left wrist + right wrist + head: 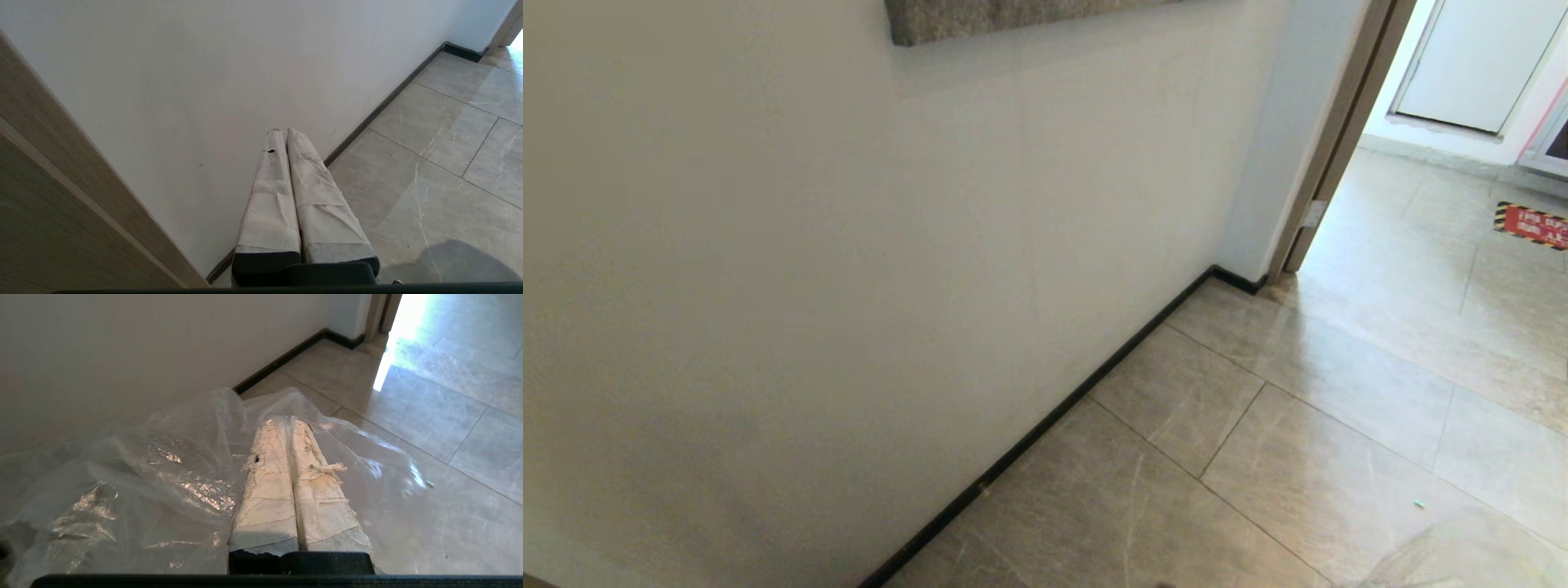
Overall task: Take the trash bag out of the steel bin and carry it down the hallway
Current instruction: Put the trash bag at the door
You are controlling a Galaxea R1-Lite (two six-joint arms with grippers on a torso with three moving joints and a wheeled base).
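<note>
Bin's out of view; I've got the trash bag point(163, 477) pinched in my right fingers point(265, 477), prob. secure, over hallway point(1339, 392) tiles. Left fingers point(269, 196) closed, empty. Carry ongoing.

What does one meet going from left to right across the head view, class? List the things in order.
Pale plain wall → black baseboard → brown wooden door frame → grey-beige marbled floor tiles → clear crinkly plastic trash bag, low in the corner → red floor sticker with striped border.
</note>
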